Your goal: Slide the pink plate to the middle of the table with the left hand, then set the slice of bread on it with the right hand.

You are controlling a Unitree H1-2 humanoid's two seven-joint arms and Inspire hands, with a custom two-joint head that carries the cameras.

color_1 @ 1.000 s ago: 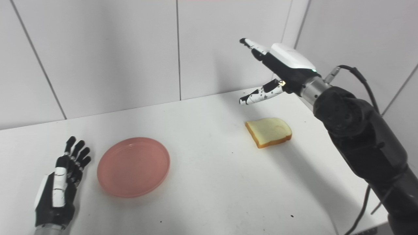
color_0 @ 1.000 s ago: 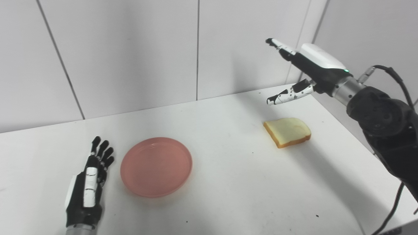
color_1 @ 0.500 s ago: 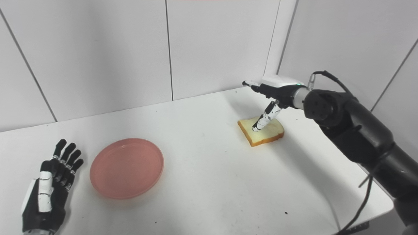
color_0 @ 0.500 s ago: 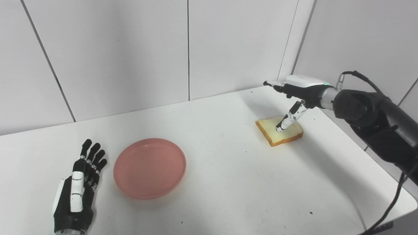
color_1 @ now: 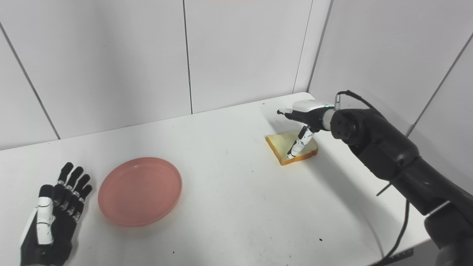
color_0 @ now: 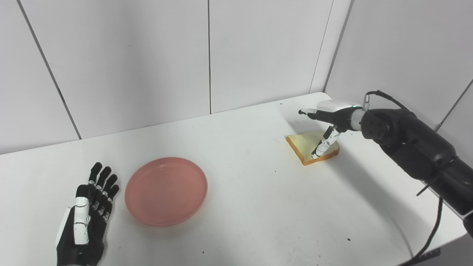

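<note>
Change since earlier frames: right hand (color_0: 327, 122) has come down from well above the table to the bread (color_0: 309, 145); the whole picture has also shifted, so the camera has moved. Plate and bread lie as before.
Right hand: at the far right of the table, over the bread. Fingers (color_0: 307, 111) reach out level, towards the left, above the far edge of the slice. Thumb (color_1: 297, 146) points down, its tip at the near edge of the slice.
Right hand state: spread, not clenched, nothing lifted. Whether the thumb tip actually presses on the bread cannot be told.
Bread: flat on the table, far right, near the wall corner, well apart from the plate.
Plate (color_0: 166, 190): pink, round, shallow, nothing on it. It sits left of centre on the table, on the near half.
Left hand (color_0: 85, 220): on its edge on the table at the near left, thumb on top, palm towards the plate, fingers stretched and slightly apart, pointing to the far side. It holds nothing. It lies just beside the left rim of the plate, with a narrow gap between them.
Table (color_0: 258, 207): white, a few small dark specks on the near right part.
Walls: white panels behind and to the right.
</note>
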